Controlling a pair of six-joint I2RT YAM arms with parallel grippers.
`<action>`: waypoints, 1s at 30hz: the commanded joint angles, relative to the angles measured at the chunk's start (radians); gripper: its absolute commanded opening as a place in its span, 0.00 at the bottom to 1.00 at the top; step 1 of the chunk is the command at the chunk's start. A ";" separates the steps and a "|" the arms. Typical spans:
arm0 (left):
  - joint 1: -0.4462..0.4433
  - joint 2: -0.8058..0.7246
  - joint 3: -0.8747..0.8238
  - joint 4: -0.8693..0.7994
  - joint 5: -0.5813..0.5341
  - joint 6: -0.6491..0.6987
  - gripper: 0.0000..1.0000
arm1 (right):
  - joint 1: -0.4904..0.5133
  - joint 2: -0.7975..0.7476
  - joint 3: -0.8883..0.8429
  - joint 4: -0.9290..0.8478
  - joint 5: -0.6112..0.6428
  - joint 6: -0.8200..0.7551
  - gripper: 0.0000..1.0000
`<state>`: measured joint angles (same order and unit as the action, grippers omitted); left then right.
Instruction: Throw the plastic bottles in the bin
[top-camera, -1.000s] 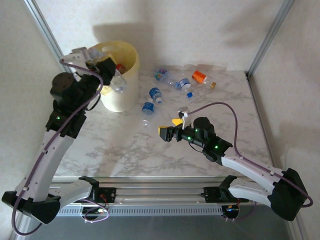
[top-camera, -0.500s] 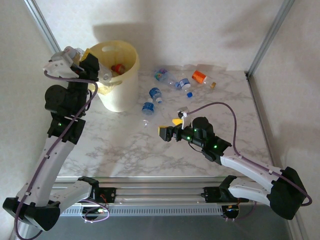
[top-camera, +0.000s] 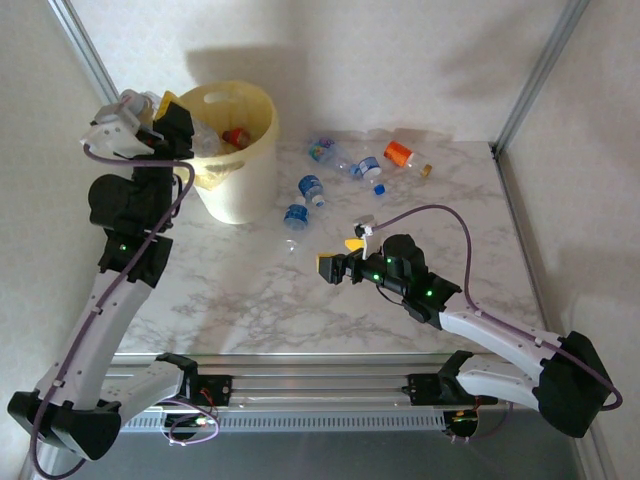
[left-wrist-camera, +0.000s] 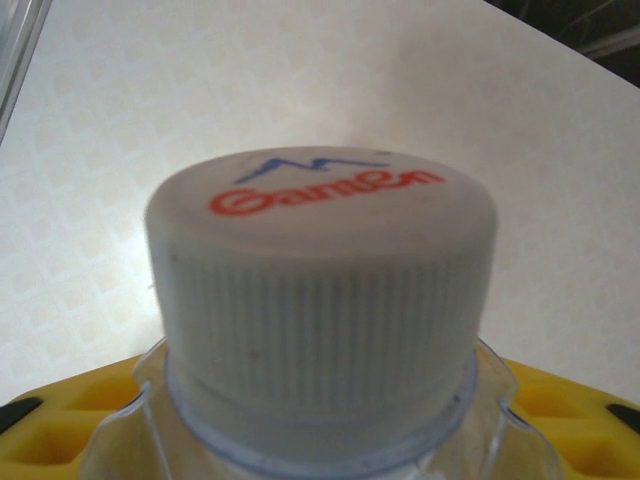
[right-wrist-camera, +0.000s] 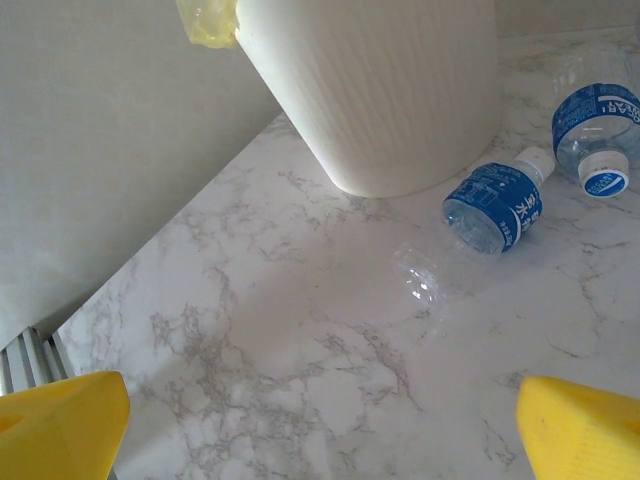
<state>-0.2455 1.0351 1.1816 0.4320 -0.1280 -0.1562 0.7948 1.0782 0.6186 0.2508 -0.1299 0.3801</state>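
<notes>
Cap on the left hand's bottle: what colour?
The cap is greyish white with red lettering, clearest in the left wrist view.

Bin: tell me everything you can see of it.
The bin is a round pale-yellow plastic bucket with a finely ribbed wall, standing upright at the far left of the marble table. A yellowish liner folds over its rim. Bottles lie inside, one showing red. The left gripper holds a clear bottle at its left rim.
</notes>
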 joint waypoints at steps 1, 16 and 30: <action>0.014 0.015 0.005 0.053 -0.003 0.014 0.41 | 0.007 -0.001 -0.013 0.028 0.019 -0.018 0.99; 0.128 0.551 0.485 -0.299 0.088 -0.034 0.69 | 0.006 0.012 -0.011 0.036 0.014 -0.018 0.99; 0.098 0.587 0.793 -0.613 0.160 -0.072 1.00 | 0.006 0.026 -0.002 0.033 -0.013 -0.001 0.99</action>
<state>-0.1165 1.7519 1.9503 -0.1566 -0.0036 -0.2432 0.7948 1.0924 0.6132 0.2516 -0.1337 0.3775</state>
